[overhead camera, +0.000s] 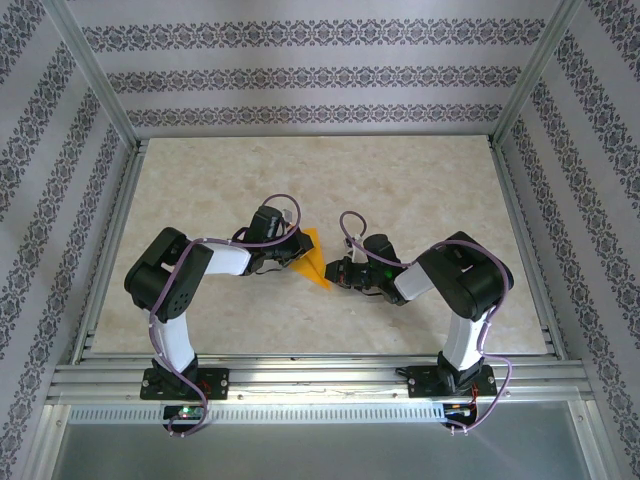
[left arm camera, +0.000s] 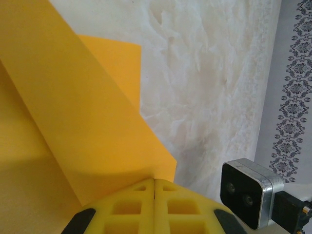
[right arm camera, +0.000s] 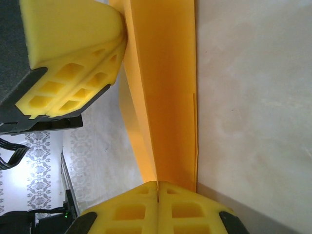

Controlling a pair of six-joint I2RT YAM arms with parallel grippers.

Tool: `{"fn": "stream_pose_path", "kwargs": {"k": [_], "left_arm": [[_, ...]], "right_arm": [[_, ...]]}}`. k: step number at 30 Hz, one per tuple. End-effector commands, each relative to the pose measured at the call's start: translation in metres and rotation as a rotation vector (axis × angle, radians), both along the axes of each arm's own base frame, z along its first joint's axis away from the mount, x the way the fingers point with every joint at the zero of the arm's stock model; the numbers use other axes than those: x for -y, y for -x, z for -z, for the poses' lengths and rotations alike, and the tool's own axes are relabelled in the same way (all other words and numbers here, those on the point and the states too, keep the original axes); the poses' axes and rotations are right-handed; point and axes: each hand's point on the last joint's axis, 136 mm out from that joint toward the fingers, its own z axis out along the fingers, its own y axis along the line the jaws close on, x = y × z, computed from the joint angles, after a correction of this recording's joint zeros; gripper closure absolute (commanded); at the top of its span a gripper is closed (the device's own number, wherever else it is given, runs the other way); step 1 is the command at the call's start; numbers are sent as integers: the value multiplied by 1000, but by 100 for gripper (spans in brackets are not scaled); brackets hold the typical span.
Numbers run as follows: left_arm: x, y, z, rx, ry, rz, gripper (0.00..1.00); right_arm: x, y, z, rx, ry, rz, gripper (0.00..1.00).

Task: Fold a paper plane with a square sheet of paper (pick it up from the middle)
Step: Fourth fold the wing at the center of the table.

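Observation:
The orange-yellow sheet of paper (overhead camera: pixel 314 258) is folded into a narrow pointed shape with layered flaps and is held just above the table between both grippers. My left gripper (overhead camera: pixel 297 256) is shut on its left side; in the left wrist view the yellow fingertips (left arm camera: pixel 146 187) meet on the paper (left arm camera: pixel 73 112). My right gripper (overhead camera: pixel 336 272) is shut on the pointed near end. In the right wrist view the fold (right arm camera: pixel 165 97) runs straight up from my right gripper (right arm camera: pixel 157 183) to the left gripper's fingers (right arm camera: pixel 73 58).
The marble-patterned table (overhead camera: pixel 400 180) lies under both arms, with aluminium frame rails (overhead camera: pixel 300 372) along its near edge and patterned walls around it. The right arm's wrist camera (left arm camera: pixel 248 192) shows at the lower right of the left wrist view.

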Motion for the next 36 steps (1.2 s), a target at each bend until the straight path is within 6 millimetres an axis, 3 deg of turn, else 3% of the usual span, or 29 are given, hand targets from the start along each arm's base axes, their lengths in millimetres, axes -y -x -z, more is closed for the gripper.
{"fn": "stream_pose_path", "kwargs": {"k": [1,36], "left_arm": [[-3,-5,2,-2,-8,-10,99],[-3,-6,27,-57,-56,7,99]], "right_arm": [[12,2,21,-72,56,34,100],[15,4,24,-124,77,33,100]]}}
